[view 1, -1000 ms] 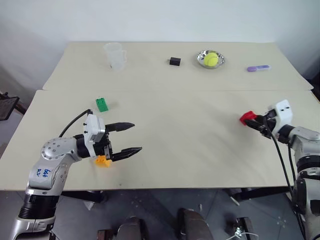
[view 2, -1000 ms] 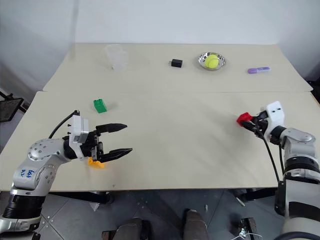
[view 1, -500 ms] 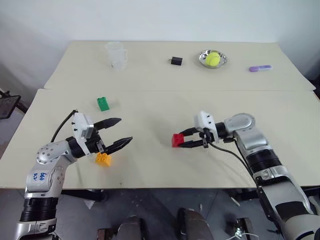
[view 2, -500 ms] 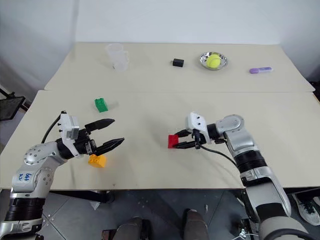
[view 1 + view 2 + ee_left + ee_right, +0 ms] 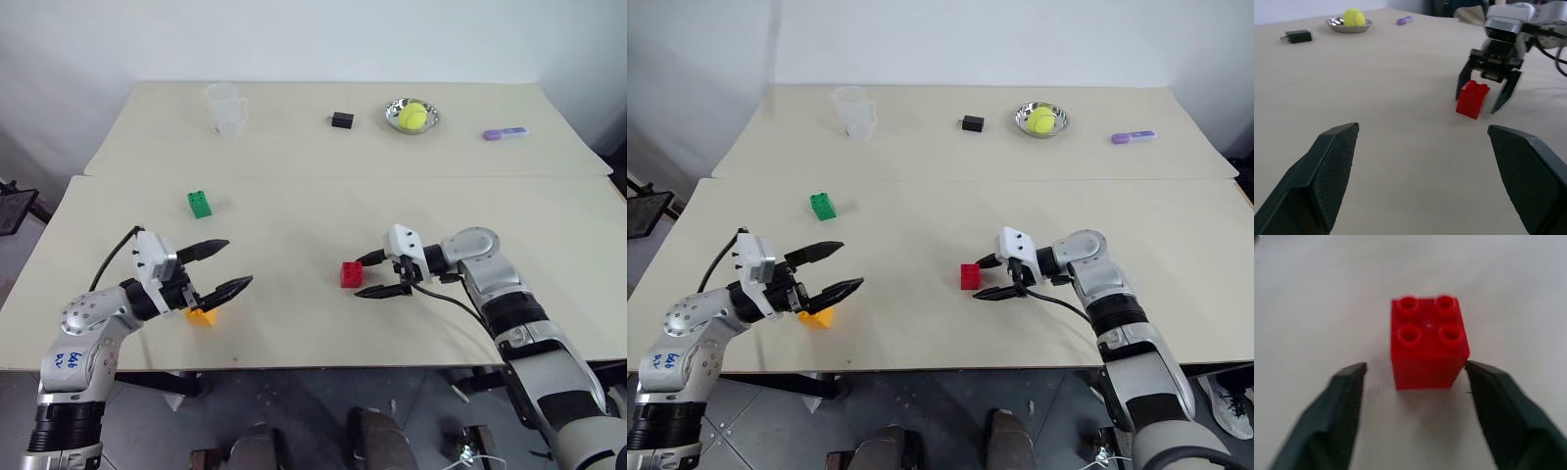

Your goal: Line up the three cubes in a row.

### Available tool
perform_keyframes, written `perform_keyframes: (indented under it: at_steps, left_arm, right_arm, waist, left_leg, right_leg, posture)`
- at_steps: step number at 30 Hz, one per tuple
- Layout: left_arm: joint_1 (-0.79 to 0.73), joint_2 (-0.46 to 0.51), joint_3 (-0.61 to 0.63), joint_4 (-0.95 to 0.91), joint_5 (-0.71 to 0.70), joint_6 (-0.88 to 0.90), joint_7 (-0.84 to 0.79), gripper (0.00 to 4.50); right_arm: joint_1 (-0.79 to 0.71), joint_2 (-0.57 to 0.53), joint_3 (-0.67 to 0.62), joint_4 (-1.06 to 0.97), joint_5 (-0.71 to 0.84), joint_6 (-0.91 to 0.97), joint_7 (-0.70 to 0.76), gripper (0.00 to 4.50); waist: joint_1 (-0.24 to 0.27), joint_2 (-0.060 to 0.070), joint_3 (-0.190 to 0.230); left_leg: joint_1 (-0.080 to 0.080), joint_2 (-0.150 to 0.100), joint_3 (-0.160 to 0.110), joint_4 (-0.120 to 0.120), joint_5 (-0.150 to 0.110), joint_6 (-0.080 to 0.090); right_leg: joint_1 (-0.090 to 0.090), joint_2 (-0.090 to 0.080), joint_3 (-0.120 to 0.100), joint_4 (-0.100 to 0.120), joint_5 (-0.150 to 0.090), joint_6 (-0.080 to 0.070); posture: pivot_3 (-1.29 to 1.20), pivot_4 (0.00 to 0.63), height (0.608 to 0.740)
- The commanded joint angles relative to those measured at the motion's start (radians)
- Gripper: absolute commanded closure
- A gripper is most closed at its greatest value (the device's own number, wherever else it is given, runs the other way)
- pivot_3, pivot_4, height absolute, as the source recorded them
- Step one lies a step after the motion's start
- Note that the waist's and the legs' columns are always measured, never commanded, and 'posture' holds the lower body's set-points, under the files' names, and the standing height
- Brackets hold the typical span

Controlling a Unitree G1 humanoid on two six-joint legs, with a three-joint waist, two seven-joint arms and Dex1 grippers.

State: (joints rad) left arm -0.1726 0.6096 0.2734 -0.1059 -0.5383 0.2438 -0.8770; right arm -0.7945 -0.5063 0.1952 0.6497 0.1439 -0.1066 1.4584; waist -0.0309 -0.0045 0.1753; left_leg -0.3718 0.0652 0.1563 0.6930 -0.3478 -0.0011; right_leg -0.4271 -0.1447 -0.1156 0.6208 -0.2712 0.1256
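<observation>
A: Near table, centre: red cube, studs up, resting on the surface. Right gripper directly right of it, fingers spread to either side, tips level with the block's right face, no grip.

B: Contact between fingers and red cube?

A: Cannot tell from the right wrist view; one finger appears at the block's edge, the other clearly apart.

B: Left side?

A: Left gripper near the left front edge, fingers wide apart, empty, pointing right. Orange-yellow cube just beneath and behind the lower finger, on the table. Green cube farther back on the left, alone, well apart from both grippers.

B: Arrangement of the three cubes?

A: Not in a row: green far-left, orange-yellow near-left, red at centre.

B: Far table?

A: Clear measuring cup at left; small black block at centre; metal bowl with a tennis ball right of it; purple flat stick at far right.
</observation>
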Motion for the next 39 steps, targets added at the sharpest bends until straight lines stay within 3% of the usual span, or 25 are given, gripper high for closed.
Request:
perform_keyframes:
  at_steps: [1, 7, 9, 12, 16, 19, 24, 30, 34, 39]
  left_arm:
    - [-0.009, 0.01, 0.176, 0.082, -0.024, -0.055, 0.093, 0.0]
    - [0.128, 0.052, 0.383, 0.22, -0.039, -0.069, 0.103, 0.0]
    - [0.172, 0.037, 0.448, 0.25, -0.031, -0.1, 0.15, 0.0]
    - [0.243, -0.076, 0.531, 0.183, -0.061, -0.121, 0.291, 0.0]
    - [0.327, -0.2, 0.499, 0.036, -0.063, -0.121, 0.357, 0.0]
    - [0.309, -0.251, 0.412, -0.05, -0.051, -0.103, 0.405, 0.0]
    - [0.127, -0.254, 0.25, -0.063, 0.021, 0.032, 0.577, 0.0]
    - [-0.31, -0.279, 0.081, 0.164, 0.199, 0.26, 0.901, 0.0]
    - [-0.498, -0.295, 0.029, 0.367, 0.248, 0.291, 0.942, 0.0]
    - [-0.595, -0.313, -0.008, 0.508, 0.293, 0.283, 0.958, 0.0]
  right_arm:
    - [0.01, -0.024, -0.108, -0.117, 0.108, -0.002, -0.003, 0.12]
    - [0.129, 0.013, -0.226, -0.35, 0.331, 0.01, 0.041, 0.05]
    - [0.177, 0.029, -0.231, -0.433, 0.352, 0.028, -0.004, 0.05]
    - [0.246, 0.084, -0.25, -0.545, 0.431, 0.093, -0.096, 0.05]
    - [0.307, 0.086, -0.24, -0.579, 0.397, 0.038, -0.104, 0.05]
    - [0.321, 0.07, -0.25, -0.549, 0.366, -0.001, -0.119, 0.05]
    - [0.322, 0.027, -0.258, -0.514, 0.343, -0.036, -0.114, 0.05]
    - [0.36, -0.004, -0.254, -0.591, 0.355, 0.003, -0.141, 0.05]
    - [0.376, -0.011, -0.25, -0.623, 0.362, 0.028, -0.155, 0.05]
    - [0.385, -0.008, -0.245, -0.657, 0.362, 0.045, -0.174, 0.05]
  waist:
    - [-0.001, 0.0, 0.0]
    - [-0.007, 0.0, 0.0]
    - [-0.008, 0.0, 0.0]
    - [-0.003, -0.001, 0.0]
    - [0.008, -0.003, -0.001]
    - [0.021, -0.005, -0.002]
    - [0.031, -0.005, -0.002]
    - [0.029, -0.006, -0.002]
    - [0.022, -0.006, -0.002]
    - [0.019, -0.006, -0.002]
  left_leg:
    - [0.0, 0.0, 0.0, 0.0, 0.0, 0.0]
    - [0.001, 0.0, 0.0, -0.002, -0.001, -0.001]
    - [0.001, 0.001, 0.0, -0.003, -0.002, -0.001]
    - [0.001, 0.001, 0.0, -0.003, -0.003, 0.0]
    - [0.001, 0.0, -0.004, 0.0, -0.005, 0.002]
    - [0.0, 0.0, -0.004, 0.004, -0.006, 0.003]
    - [0.001, 0.0, -0.004, 0.006, -0.005, 0.003]
    - [0.001, -0.001, -0.002, 0.005, -0.005, 0.003]
    - [0.001, 0.0, 0.002, 0.004, -0.005, 0.003]
    - [0.001, 0.0, 0.004, 0.002, -0.005, 0.003]
  right_leg:
    - [0.0, 0.0, 0.0, 0.0, 0.0, 0.0]
    - [-0.001, 0.0, -0.001, 0.0, 0.0, 0.0]
    - [-0.001, 0.0, -0.001, 0.0, 0.0, 0.0]
    - [-0.001, 0.0, -0.001, -0.001, 0.0, 0.0]
    - [0.0, -0.003, -0.002, 0.0, 0.0, 0.0]
    - [0.002, -0.003, -0.004, 0.0, 0.0, 0.0]
    - [0.002, -0.003, -0.002, 0.0, 0.001, -0.001]
    - [0.003, -0.003, -0.004, 0.0, 0.001, 0.0]
    - [0.002, -0.002, -0.005, -0.002, 0.001, 0.0]
    - [0.002, -0.001, -0.005, -0.003, 0.001, 0.0]
  posture:
    - [0.0, 0.15, 0.74]
    - [0.0, 0.15, 0.74]
    - [0.0, 0.15, 0.74]
    - [0.0, 0.15, 0.74]
    - [0.0, 0.15, 0.74]
    - [0.0, 0.15, 0.74]
    - [0.0, 0.15, 0.74]
    - [0.0, 0.15, 0.74]
    - [0.0, 0.15, 0.74]
    - [0.0, 0.15, 0.74]
